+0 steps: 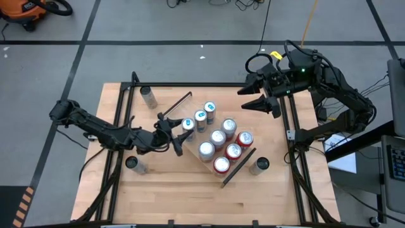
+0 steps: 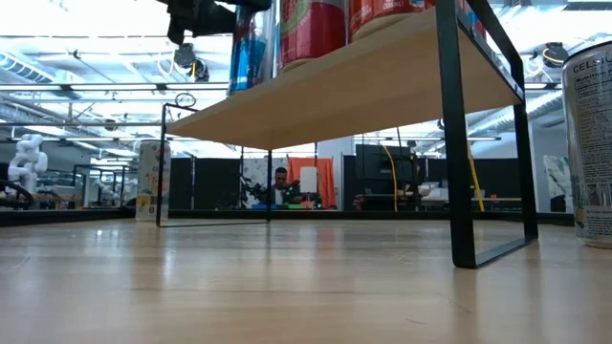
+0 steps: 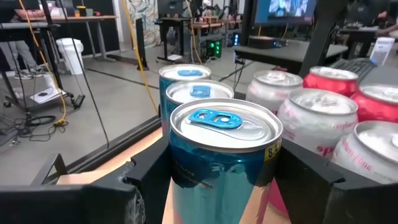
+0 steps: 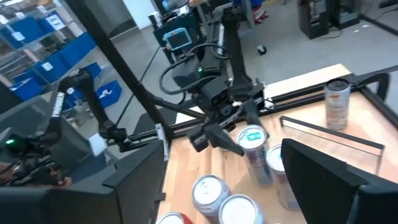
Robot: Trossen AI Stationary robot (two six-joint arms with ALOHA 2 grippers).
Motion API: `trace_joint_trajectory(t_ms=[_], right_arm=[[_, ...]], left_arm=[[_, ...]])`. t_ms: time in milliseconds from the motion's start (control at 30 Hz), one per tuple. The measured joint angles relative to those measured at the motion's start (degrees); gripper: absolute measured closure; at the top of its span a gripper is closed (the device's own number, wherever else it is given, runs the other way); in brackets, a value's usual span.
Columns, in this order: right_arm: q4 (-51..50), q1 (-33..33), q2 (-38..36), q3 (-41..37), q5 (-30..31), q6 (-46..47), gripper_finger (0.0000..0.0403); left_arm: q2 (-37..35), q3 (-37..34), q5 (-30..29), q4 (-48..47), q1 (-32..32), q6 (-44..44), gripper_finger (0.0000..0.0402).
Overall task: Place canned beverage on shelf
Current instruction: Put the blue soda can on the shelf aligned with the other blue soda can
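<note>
left gripper [image 1: 181, 133] is clamped on a blue can [image 3: 221, 162] at the shelf [image 1: 190, 147] edge, next to 2 other blue ones. right gripper [image 1: 258, 95] hangs open, well apart.

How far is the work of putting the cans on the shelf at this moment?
Done: several cans, silver and red, stand on the shelf. In hand: the left hand is around a blue can at the shelf's edge; the jaws sit on both sides of it in the left wrist view. Left: three cans on the table. The right hand waits open above the far right corner.
</note>
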Motion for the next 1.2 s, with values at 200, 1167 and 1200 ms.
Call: trace_joint_trajectory(t_ms=[200, 1167, 1200], right_arm=[[0.0, 0.0, 0.03, 0.0, 0.48, -0.34, 0.0101], [0.12, 0.0, 1.22, 0.0, 0.46, -0.33, 0.0101], [0.24, 0.0, 1.22, 0.0, 0.46, -0.33, 0.0101]], left_arm=[[0.0, 0.0, 0.1, -0.23, 0.69, -0.13, 0.0164], [3.14, 0.1, 1.83, -0.52, 1.83, -4.66, 0.0125], [3.18, 0.09, 1.83, -0.66, 1.84, -4.66, 0.012]])
